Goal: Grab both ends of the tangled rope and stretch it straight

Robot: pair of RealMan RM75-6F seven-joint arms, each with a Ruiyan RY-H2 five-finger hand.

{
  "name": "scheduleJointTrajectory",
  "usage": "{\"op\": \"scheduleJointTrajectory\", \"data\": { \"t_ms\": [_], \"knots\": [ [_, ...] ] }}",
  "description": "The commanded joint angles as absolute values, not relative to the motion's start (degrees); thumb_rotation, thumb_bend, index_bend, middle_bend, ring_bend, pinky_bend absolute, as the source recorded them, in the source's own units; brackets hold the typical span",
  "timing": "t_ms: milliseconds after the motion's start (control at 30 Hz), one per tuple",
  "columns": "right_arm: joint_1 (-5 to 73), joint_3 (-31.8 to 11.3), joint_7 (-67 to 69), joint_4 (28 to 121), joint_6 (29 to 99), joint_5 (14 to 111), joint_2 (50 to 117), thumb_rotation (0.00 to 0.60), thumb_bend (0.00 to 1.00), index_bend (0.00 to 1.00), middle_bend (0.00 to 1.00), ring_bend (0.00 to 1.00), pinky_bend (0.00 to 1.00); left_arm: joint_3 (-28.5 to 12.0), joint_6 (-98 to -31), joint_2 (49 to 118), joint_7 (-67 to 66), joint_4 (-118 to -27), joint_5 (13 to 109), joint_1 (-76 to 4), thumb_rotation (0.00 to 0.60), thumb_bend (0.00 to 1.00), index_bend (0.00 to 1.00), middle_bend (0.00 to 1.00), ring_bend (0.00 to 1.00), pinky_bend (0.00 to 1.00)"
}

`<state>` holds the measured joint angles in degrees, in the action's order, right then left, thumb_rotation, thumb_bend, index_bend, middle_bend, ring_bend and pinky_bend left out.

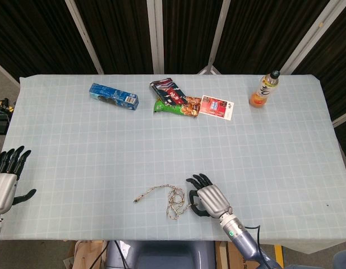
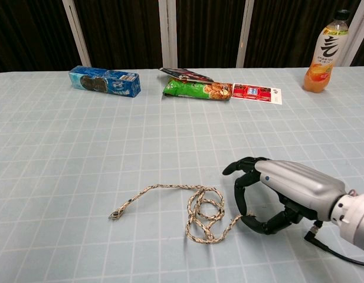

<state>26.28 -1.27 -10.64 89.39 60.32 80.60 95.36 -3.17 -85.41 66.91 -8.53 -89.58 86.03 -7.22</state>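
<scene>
Because the thin, braided beige rope [image 2: 196,215] is light and limp, each frayed end suits a pinch. The right hand [image 2: 276,191] pinches the near end; the left hand [image 1: 4,179] hangs released, fingers spread.

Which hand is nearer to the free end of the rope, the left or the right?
Right. The right hand is beside the rope's tangle; the free end lies left of it. The left hand waits at the table's far left edge.

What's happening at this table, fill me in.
The right hand has the near end of the tangled rope at its fingers, apparently pinched against the thumb. The rope's other end lies free on the table, the middle looped. The left hand waits open at the table's left edge. Snack packs and a bottle sit along the far side.
</scene>
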Motion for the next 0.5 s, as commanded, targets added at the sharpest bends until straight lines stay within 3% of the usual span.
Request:
{"op": "scheduleJointTrajectory", "data": {
  "t_ms": [33,500],
  "knots": [
    [26.2,-1.5,-10.6,89.5,60.5,80.4,94.8,0.600,0.48,0.63,0.18,0.05,0.00,-3.1,-85.4,66.9,-8.6,-89.6,86.0,-7.2,0.600,0.01,0.00,0.00,0.00,0.00],
    [26.1,-3.3,-9.5,89.4,62.4,80.0,92.3,0.600,0.48,0.63,0.18,0.05,0.00,-2.8,-82.7,66.7,-11.2,-92.9,84.4,-7.9,0.600,0.04,0.04,0.00,0.00,0.00]
  ]
}}
